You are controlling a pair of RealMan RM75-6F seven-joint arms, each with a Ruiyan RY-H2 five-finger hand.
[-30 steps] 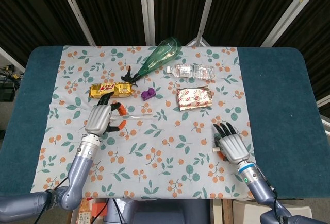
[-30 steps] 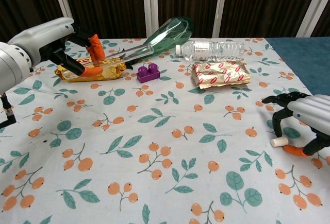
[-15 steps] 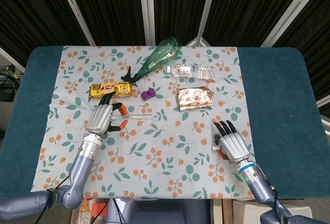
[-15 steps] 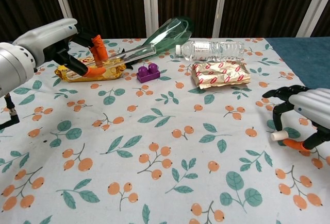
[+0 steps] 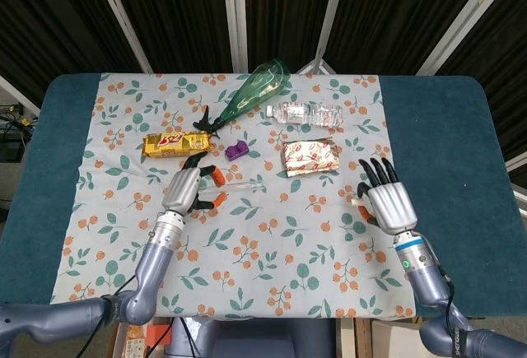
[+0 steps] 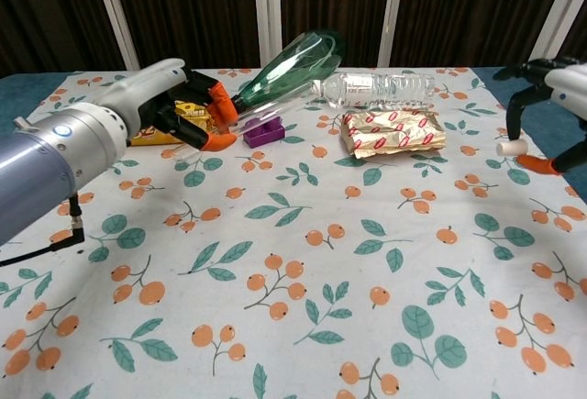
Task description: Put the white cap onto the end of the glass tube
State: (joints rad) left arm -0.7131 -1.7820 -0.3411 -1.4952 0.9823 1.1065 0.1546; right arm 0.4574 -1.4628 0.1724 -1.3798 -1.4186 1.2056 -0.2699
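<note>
With our left hand (image 6: 188,105) gripping the glass tube (image 5: 240,184) and right hand (image 6: 550,83) pinching the white cap (image 6: 507,148), we judge misalignment could jam or drop it.

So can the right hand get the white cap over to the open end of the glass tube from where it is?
Probably yes: the right hand holds the white cap aloft, and only bare tablecloth separates it from the glass tube.

both arms were silver-grey, each hand silver-backed with black fingers and orange tips: left hand (image 5: 188,191), right hand (image 5: 386,202).
</note>
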